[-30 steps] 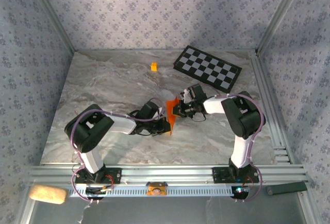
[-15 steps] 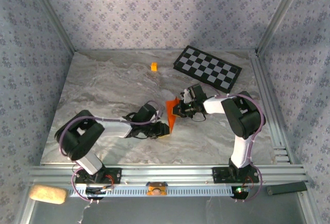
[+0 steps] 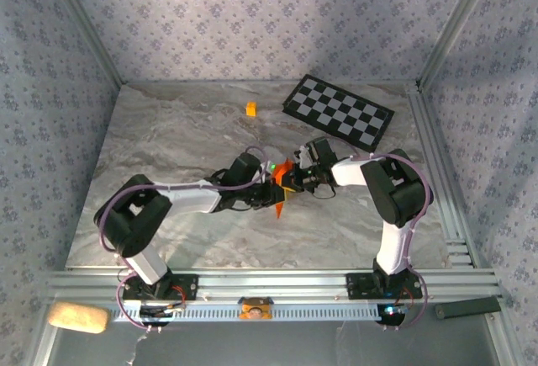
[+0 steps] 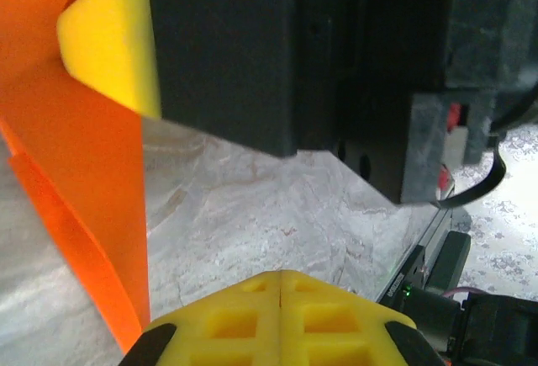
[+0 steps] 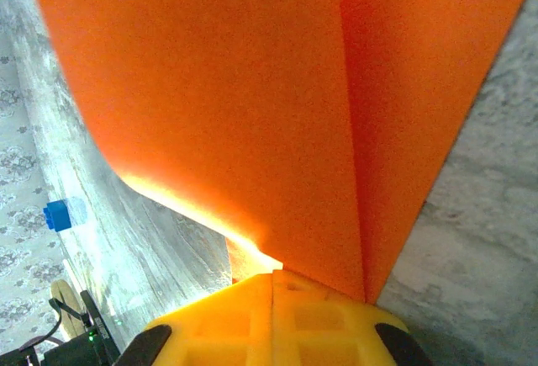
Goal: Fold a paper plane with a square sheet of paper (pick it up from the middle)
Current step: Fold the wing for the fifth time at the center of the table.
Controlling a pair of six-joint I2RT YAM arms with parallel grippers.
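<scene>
The orange paper [image 3: 279, 201] is a creased, pointed shape standing on edge at mid-table, its tip toward the near edge. My right gripper [image 3: 290, 181] is shut on it. In the right wrist view the folded sheet [image 5: 252, 88] rises straight out from between the shut yellow fingertips [image 5: 273, 275], with a lengthwise crease to the right. My left gripper [image 3: 267, 172] sits just left of the paper, close against the right gripper. Its yellow jaws [image 4: 280, 275] are shut with nothing between them, and the paper [image 4: 76, 172] stands to their left.
A black-and-white checkered board [image 3: 338, 111] lies at the back right. A tiny orange-yellow cube [image 3: 250, 108] sits at the back centre. Metal rails [image 3: 437, 172] run along the table's right side and near edge. A beige pad [image 3: 78, 317] lies off the table at the front left.
The left arm has stretched out and its gripper has moved away from the near edge and rightward, up against the paper and the right gripper. The right gripper has stayed put, holding the paper.
</scene>
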